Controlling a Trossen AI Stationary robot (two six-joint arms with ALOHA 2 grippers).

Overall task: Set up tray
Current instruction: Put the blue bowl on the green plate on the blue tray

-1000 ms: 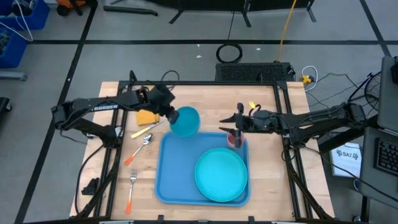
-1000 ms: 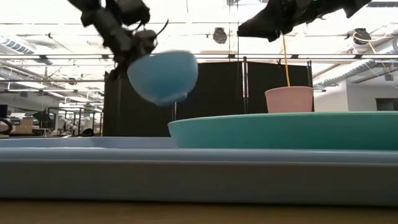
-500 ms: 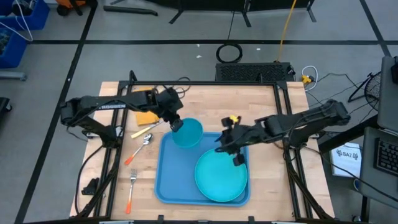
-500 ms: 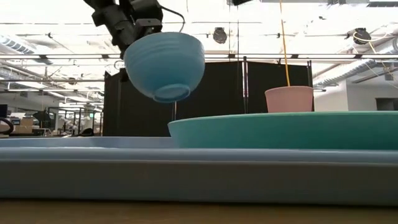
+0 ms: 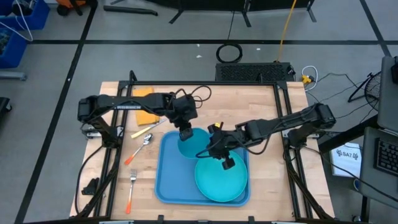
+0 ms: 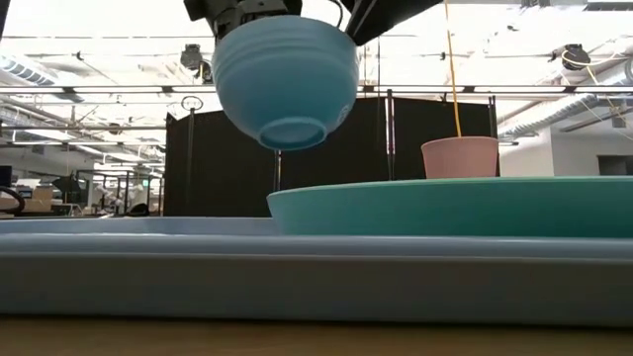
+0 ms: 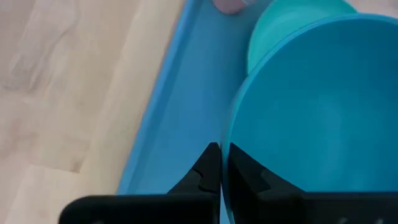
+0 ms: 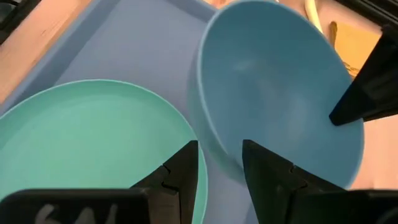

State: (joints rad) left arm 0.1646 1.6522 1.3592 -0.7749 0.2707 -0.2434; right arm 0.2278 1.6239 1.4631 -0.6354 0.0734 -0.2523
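My left gripper is shut on a blue bowl, held in the air over the far left part of the blue tray. My right gripper is open and reaches in from the right. Its fingers stand on either side of the bowl's rim; whether they touch it, I cannot tell. A round teal plate lies on the tray's right half. A pink cup stands upright behind the plate; in the high view the right arm hides it. My left gripper pinches the bowl's rim on its far-left side, one finger inside the bowl and one outside, coming from above and pointing down. The bowl hangs clear of the tray, mouth up and slightly tilted.
On the wood left of the tray lie a spoon, an orange-handled fork, a pale utensil and a yellow pad. The table's far right part is bare wood.
My left gripper has carried the bowl rightward and nearer, from beyond the tray's far left corner to over the tray, and the bowl has turned from tipped to nearly level. My right gripper has left the pink cup and swung left across the tray toward the bowl.
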